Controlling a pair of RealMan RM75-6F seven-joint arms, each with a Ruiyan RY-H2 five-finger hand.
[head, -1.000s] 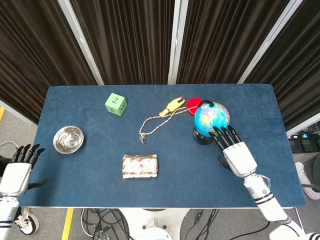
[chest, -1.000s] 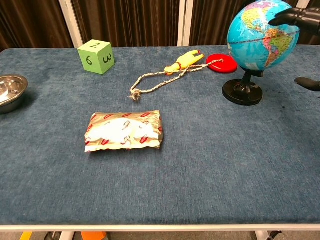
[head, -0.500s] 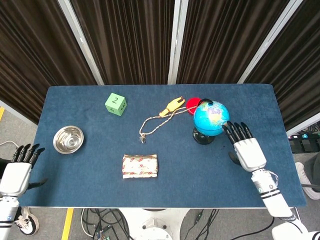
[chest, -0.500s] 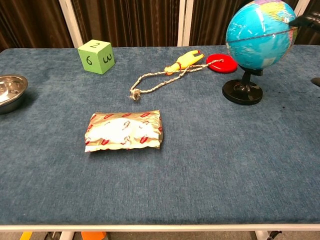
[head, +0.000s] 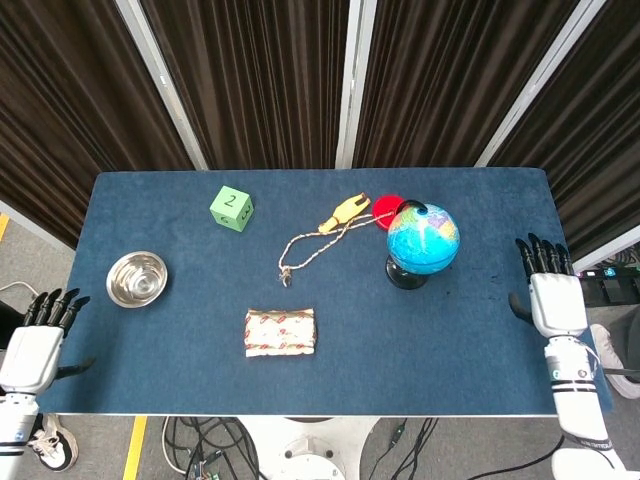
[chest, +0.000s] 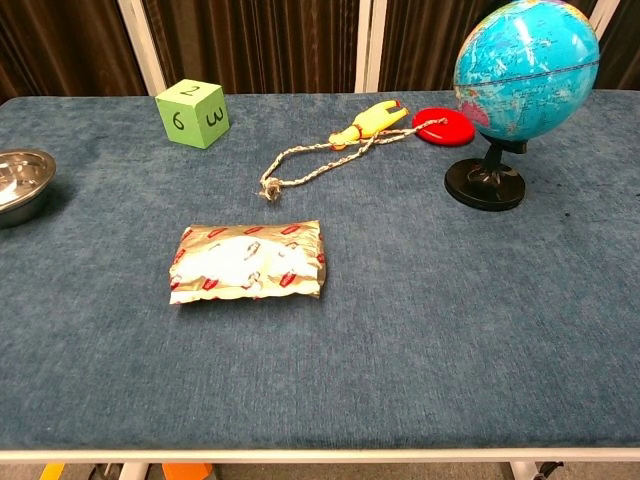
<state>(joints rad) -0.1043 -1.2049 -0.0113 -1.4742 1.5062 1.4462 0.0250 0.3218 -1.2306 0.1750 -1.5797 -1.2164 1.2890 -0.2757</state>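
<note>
**Head view alone shows your hands**

Head view has your right hand (head: 554, 297) at the table's right edge, fingers straight and apart, holding nothing, well clear of the globe (head: 423, 238). Your left hand (head: 36, 343) hangs off the left edge, likewise spread and empty, nearest the steel bowl (head: 137, 278). Chest view catches neither hand, but shows the glossy globe on its black stand, a crinkled foil packet (chest: 247, 262), a green foam die (chest: 192, 113) and a braided rope toy (chest: 330, 148).

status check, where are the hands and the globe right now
Right hand open, off the globe, at the table's right edge. Left hand open, off the left edge near the bowl. Globe upright on its stand, red disc behind it.
</note>
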